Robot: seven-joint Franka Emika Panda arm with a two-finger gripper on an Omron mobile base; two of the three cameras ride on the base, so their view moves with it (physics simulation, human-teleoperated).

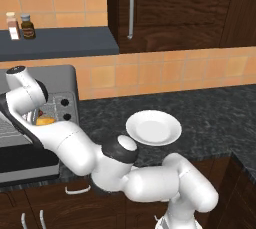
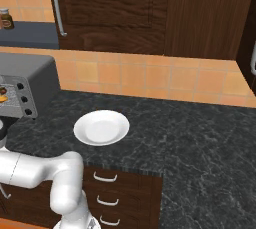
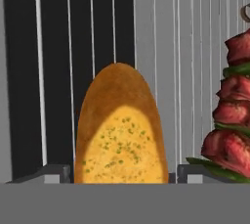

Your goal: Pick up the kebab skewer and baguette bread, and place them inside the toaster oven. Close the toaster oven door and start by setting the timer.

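While my arm reaches left into the toaster oven [image 1: 50,80], my jaws [image 3: 119,178] stand either side of the baguette bread [image 3: 120,130] – tips spread wider than the loaf, and I cannot tell whether they touch it. The bread lies on the wire rack [image 3: 193,47], one golden oval with a paler, green-flecked face. Just beside it lies the one kebab skewer [image 3: 233,115], dark red chunks with green slivers between. The rack's thin bright rods run lengthwise under both. From the left base view the grey metal box shows black knobs [image 1: 65,109] beside the opening, with a spot of orange bread inside. On the speckled dark worktop [image 2: 200,138] sits one round white plate [image 2: 101,127] – well apart from the oven. Two small bottles [image 1: 20,26] stand on a dark shelf [image 1: 60,42] above.
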